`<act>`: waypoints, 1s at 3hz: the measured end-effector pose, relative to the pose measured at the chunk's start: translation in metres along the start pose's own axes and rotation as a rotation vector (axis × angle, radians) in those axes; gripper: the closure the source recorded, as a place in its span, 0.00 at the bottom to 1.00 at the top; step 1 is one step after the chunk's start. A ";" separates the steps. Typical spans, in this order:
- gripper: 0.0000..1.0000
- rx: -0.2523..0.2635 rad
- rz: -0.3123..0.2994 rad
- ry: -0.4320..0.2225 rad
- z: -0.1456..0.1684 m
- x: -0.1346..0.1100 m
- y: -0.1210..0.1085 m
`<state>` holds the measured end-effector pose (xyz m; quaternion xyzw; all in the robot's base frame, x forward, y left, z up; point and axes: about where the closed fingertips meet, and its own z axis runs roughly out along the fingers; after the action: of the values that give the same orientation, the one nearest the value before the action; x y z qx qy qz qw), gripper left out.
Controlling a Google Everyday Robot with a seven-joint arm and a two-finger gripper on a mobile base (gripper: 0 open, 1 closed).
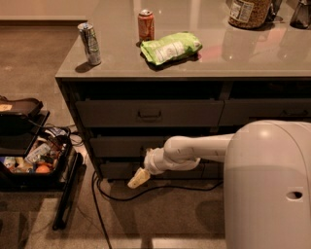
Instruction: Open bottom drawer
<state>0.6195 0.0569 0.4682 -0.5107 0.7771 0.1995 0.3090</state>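
Note:
The bottom drawer [118, 170] is the slim, dark panel lowest in the left stack, just above the floor. It looks closed. Its centre handle is hidden behind my wrist. My gripper [138, 178] is a cream wedge at floor height, right in front of the drawer's panel, pointing down and to the left. My white arm [194, 151] reaches to it from the right, across the middle drawer [114, 146].
The top drawer [148, 113] has a bar handle. On the counter [252, 58] stand a silver can [90, 44], a red can [146, 25], a green bag [171, 47] and a jar [249, 12]. A black cable [146, 192] lies on the floor. A black crate of items [34, 163] stands at the left.

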 end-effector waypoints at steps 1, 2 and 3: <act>0.00 0.000 0.000 0.000 0.000 0.000 0.000; 0.00 -0.038 0.054 -0.056 0.009 0.021 -0.004; 0.00 -0.051 0.107 -0.071 0.019 0.049 -0.009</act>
<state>0.6193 0.0326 0.4207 -0.4686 0.7865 0.2537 0.3121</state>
